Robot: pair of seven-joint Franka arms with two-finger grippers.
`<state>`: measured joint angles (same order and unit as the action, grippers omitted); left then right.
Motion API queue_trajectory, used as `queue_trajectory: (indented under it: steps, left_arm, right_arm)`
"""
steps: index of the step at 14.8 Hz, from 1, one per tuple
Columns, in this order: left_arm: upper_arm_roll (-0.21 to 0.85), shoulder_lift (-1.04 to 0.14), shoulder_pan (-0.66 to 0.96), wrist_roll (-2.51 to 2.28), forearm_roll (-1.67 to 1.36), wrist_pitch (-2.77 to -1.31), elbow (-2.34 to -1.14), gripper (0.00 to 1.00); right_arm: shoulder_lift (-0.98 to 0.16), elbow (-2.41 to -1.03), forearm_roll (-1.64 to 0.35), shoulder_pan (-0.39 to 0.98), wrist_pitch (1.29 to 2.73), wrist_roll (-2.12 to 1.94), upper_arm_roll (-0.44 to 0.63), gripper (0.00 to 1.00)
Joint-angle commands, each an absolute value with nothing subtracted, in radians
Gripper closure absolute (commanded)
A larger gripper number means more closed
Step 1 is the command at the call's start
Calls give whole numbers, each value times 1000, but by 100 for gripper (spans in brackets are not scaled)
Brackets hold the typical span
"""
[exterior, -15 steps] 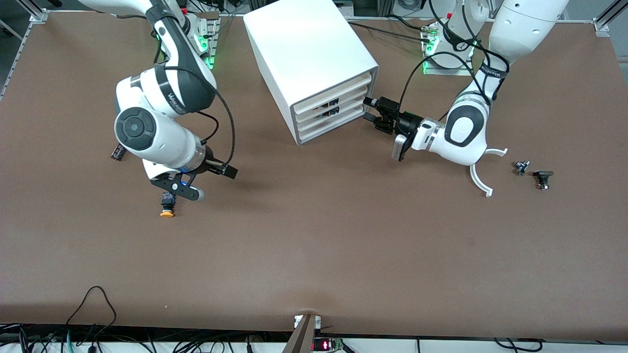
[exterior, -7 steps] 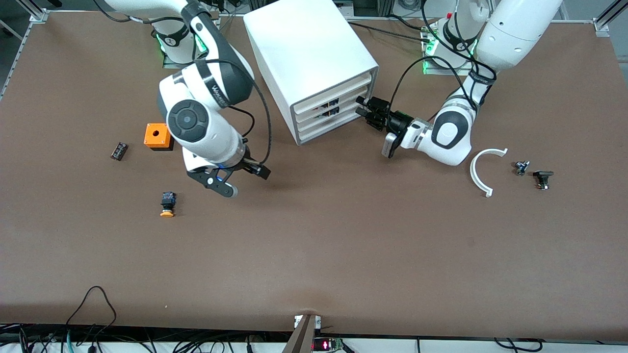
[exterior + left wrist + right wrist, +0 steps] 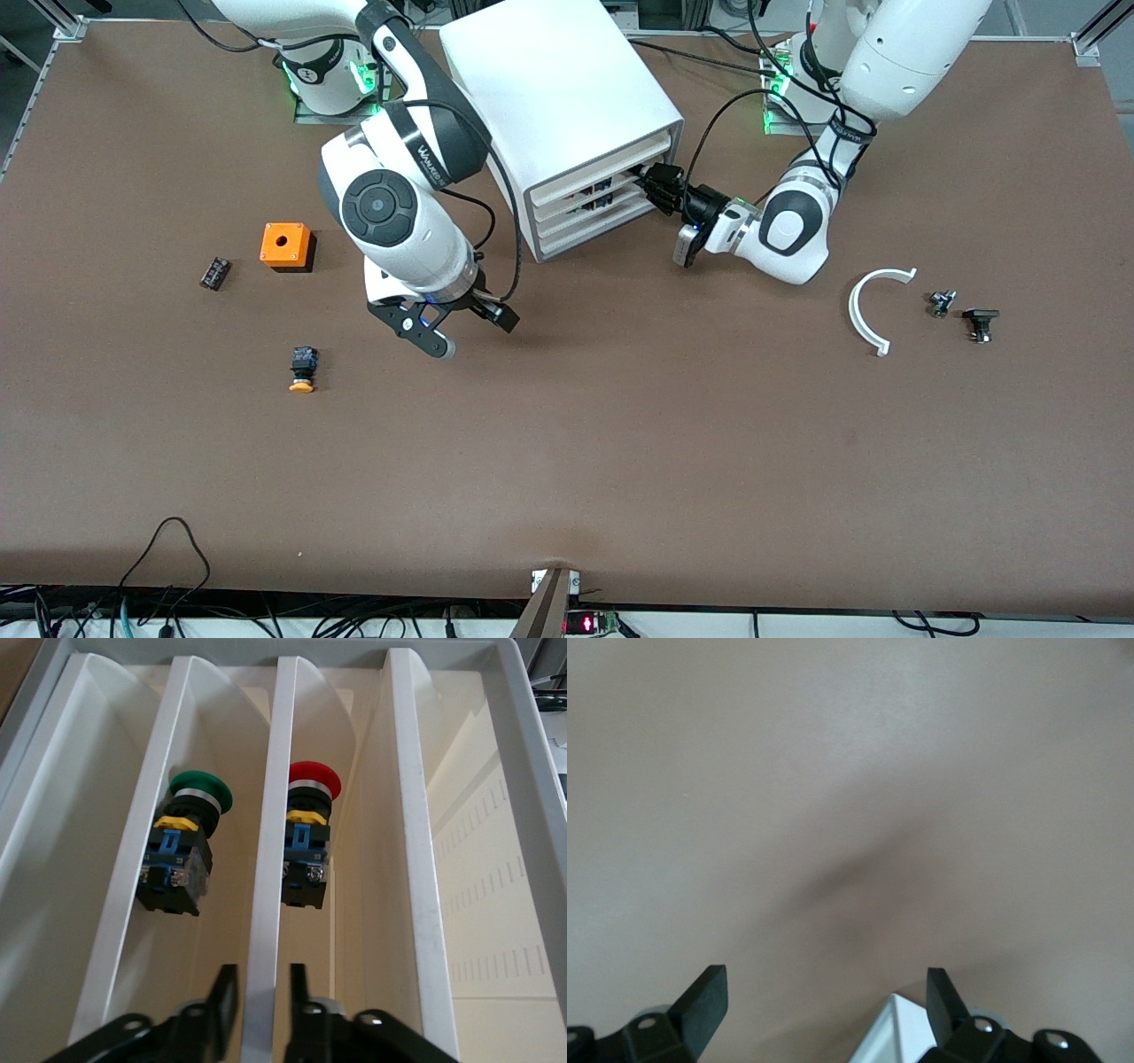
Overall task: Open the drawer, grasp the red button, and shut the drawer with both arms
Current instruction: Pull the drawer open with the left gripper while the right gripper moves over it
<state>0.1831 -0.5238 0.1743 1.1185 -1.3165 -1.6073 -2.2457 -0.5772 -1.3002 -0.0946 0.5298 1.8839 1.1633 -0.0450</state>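
Left tool: you will find it at the front of the cabinet, its fingers pinching the front edge of the drawer, one on each side of that white lip. The drawer is the second from the top of four and sits closed in the front view.

Button: red cap, black-and-blue body, lying inside that drawer; a green-capped button lies in the drawer next to it.

Right tool: spread wide, holding nothing, hanging over bare worktop toward the right arm's end of the cabinet.

Also on your worktop: an orange-capped button, an orange box, a white curved piece toward the left arm's end.
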Motion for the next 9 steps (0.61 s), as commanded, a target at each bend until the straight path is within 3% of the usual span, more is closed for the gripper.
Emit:
queue_trajectory:
  steps: [1,9]
  left_arm:
    - [183,-522,169,1118,-1341,-1609,-2252,100]
    - [172,-558,69,951,-1232,-1598,-2082,100]
  right_arm:
    - [-640,-1180,-107,545,1855,1232,-41,1]
    - [-716,-1039,-146,583,1856,1377,-41,1]
